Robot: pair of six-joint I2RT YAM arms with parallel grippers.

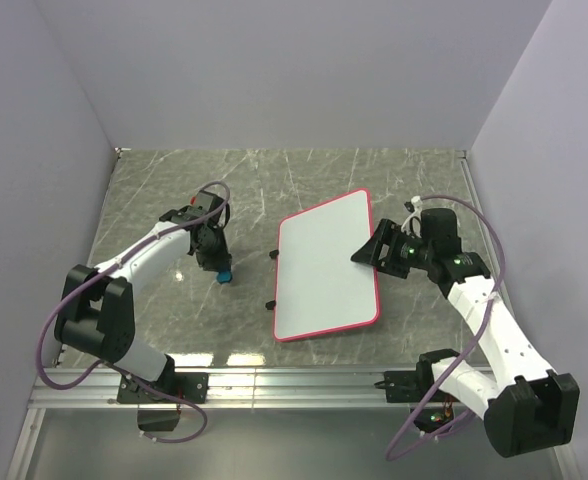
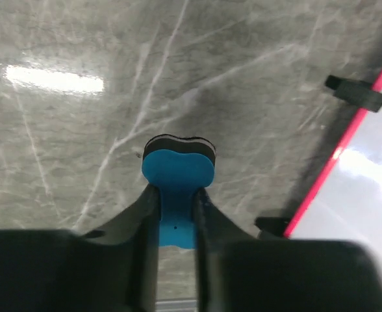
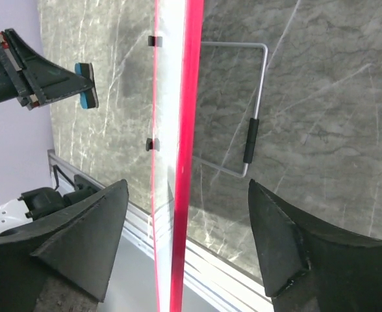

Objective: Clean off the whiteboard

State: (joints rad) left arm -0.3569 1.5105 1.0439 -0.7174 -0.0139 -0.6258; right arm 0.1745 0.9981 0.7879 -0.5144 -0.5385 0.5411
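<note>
– Blue eraser (image 2: 178, 166) pinched in the left claw (image 2: 175, 195), fingers closed tight on its neck. Contact with the stone table (image 2: 80, 162): none.
– Noted. And the whiteboard (image 1: 324, 275)?
– At 3 o'clock from the left claw, near, a strip of table between. Long axis roughly 12 to 6. Surface reads clean white.
– Farther side?
– Right claw (image 3: 188, 188) at the board's 3 o'clock edge, jaws wide apart astride the red rim (image 3: 194, 97), gripping nothing. Wire stand (image 3: 256, 117) beneath.
– Judgement: left arm carries the eraser; any wipe means travelling toward 3 o'clock.
</note>
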